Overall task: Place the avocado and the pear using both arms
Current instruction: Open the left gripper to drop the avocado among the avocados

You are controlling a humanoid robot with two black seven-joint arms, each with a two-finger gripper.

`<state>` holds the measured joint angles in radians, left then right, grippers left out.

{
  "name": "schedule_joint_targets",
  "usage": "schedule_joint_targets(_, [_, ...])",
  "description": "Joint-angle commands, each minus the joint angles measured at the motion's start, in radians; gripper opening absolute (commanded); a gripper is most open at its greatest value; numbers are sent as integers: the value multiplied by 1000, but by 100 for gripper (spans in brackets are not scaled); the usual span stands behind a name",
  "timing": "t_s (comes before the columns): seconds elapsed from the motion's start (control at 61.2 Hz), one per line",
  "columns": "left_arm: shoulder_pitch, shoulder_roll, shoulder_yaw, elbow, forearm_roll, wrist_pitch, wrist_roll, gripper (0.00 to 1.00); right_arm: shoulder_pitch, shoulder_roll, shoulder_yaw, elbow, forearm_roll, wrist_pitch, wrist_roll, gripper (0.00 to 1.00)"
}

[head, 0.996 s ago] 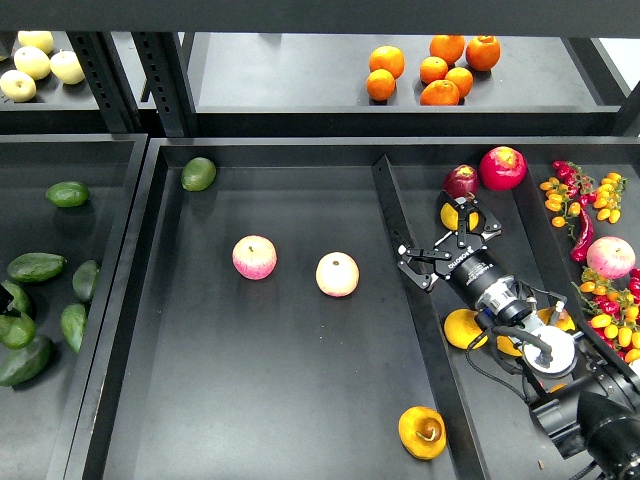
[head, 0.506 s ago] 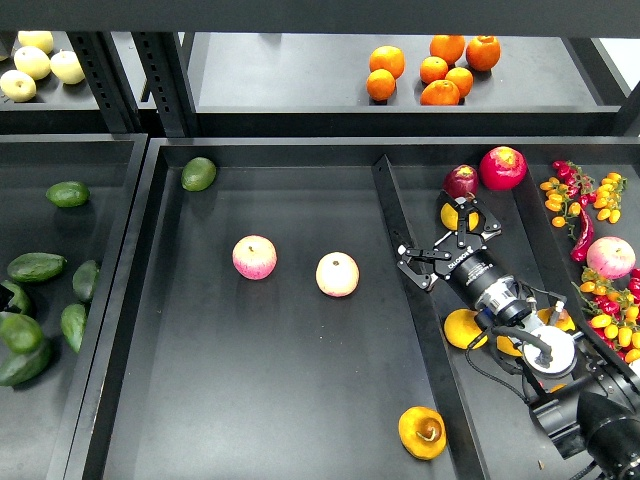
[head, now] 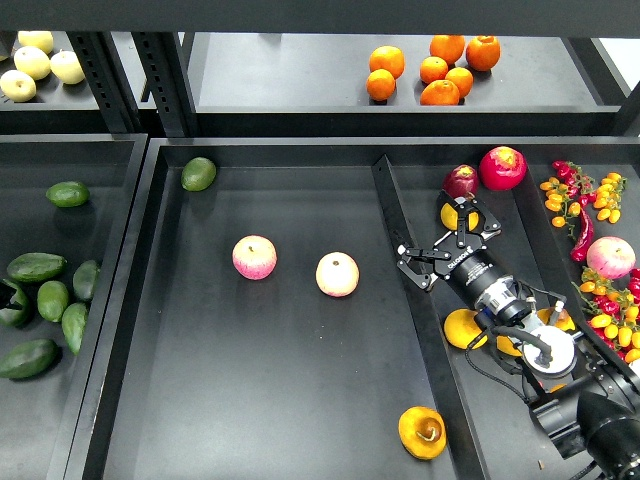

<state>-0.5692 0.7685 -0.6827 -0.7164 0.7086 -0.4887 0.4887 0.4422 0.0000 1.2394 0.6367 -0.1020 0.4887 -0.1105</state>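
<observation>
The lime-green avocado [head: 199, 173] lies in the far left corner of the middle tray [head: 250, 400]. The golden pear [head: 423, 432] lies near the tray's front right corner, its brown dimple facing up. My right gripper [head: 448, 244] is open and empty, hovering over the divider [head: 392, 215] at the right compartment, far from both fruits. Only a dark tip of my left gripper [head: 10, 302] shows at the left edge, among dark avocados; I cannot tell how its fingers stand.
Two pink-yellow apples [head: 254, 257] [head: 337, 274] sit mid-tray. Dark avocados [head: 36, 266] fill the left bin. Red apples [head: 502, 167], yellow fruit [head: 455, 214] and small tomatoes [head: 610, 325] crowd the right compartment. Oranges [head: 440, 92] are on the back shelf.
In the left bin a dark avocado near the left edge has shifted up and right, and the dark tip there has moved. My right arm, the avocado and the pear have not moved.
</observation>
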Motion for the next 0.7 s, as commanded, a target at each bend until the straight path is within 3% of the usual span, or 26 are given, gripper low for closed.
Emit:
schedule_joint_targets(0.0, [-1, 0, 0, 0, 0, 0, 0, 72, 1, 0, 0, 0, -1, 0, 0, 99])
schedule_joint_targets(0.686, [-15, -41, -41, -12, -107, 0, 0, 76, 1, 0, 0, 0, 1, 0, 0, 99])
